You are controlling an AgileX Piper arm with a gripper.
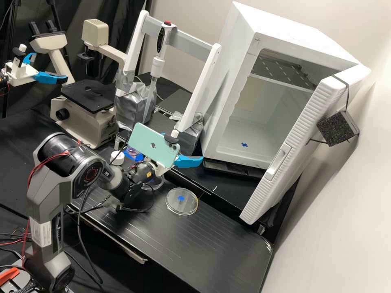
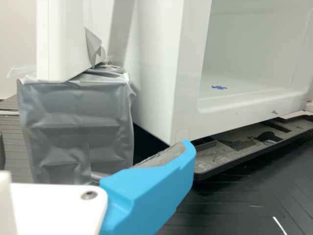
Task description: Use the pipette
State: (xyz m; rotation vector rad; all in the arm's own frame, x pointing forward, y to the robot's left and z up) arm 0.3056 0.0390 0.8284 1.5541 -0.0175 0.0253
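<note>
Black and ribbed, the tabletop (image 1: 220,244) lies before an open white cabinet (image 1: 236,61), and the task on it appears to be at its start, though a pipette already used and put back would look much the same. Beside the cabinet stands the white frame (image 1: 203,81), its feet bound in silver tape, with the pipette (image 1: 163,52) in its grey crossbar (image 1: 191,40). The gripper (image 1: 183,147) is low, near the frame's foot, partly behind a mint-green phone (image 1: 152,143); its blue fingers (image 1: 188,161) are spread wide and appear to grasp nothing. By that reading, everything is left: reaching the pipette, closing on it, lifting it free, drawing up, letting out and setting it back. The pipette itself hangs nearly upright, tip down, and looks whole. Its longest part is a slender, translucent tube (image 1: 150,93) that narrows as it drops in front of one taped foot; whether it holds liquid cannot be told. Above the tube come a thick white collar (image 1: 157,67) and a white handle, then a dark oval panel (image 1: 161,40) and, smallest, a red button (image 1: 167,23) at the very top.
</note>
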